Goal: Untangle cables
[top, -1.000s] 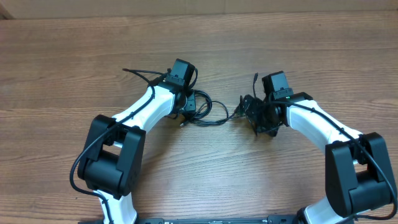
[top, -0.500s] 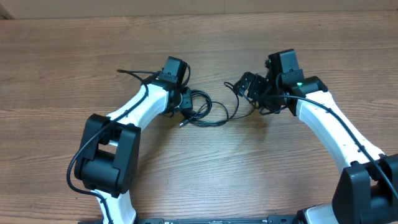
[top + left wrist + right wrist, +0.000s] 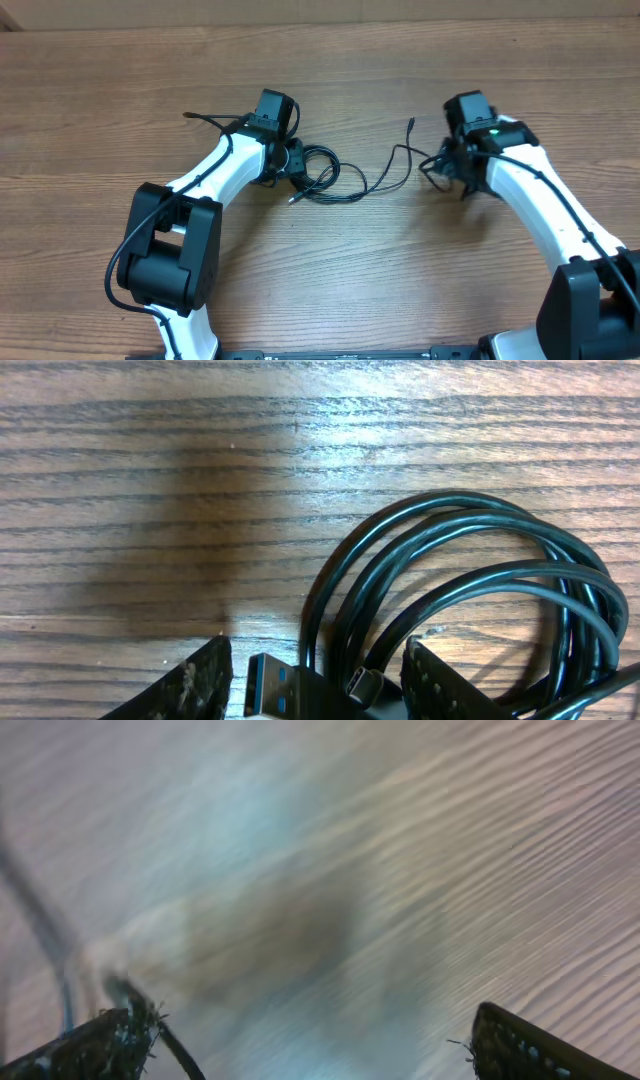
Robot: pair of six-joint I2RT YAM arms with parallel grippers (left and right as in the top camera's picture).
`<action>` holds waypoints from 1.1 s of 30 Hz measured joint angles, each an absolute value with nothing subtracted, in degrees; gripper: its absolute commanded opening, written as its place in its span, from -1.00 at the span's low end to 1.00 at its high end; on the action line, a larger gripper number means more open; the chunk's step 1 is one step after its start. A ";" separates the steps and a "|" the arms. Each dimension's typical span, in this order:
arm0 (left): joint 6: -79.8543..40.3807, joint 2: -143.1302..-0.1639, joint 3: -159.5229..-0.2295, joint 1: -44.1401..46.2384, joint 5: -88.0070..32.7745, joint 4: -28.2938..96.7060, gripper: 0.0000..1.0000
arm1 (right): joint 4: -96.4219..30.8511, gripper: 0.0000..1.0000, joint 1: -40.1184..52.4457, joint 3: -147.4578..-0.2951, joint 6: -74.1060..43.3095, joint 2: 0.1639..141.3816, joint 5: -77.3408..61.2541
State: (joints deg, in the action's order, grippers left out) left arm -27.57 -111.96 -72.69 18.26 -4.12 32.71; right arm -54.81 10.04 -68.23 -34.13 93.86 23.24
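Left hand (image 3: pixel 315 685) straddling coiled glossy black cables (image 3: pixel 480 520), blue-tongued plug (image 3: pixel 268 682)

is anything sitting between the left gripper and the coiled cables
Nothing visible does. The coiled cables lie on the bare table directly in front of the left gripper, and one of their ends, a USB plug, sits between its open fingers.

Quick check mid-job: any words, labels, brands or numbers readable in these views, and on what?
None readable.
The cables, the USB plug, the table and the right arm show no lettering.
The right wrist view is too blurred to read anything.
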 measured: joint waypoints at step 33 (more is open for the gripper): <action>-28.42 -111.96 -72.69 18.26 -6.70 32.73 -0.55 | -37.10 1.00 10.96 -68.23 -26.28 93.86 -12.71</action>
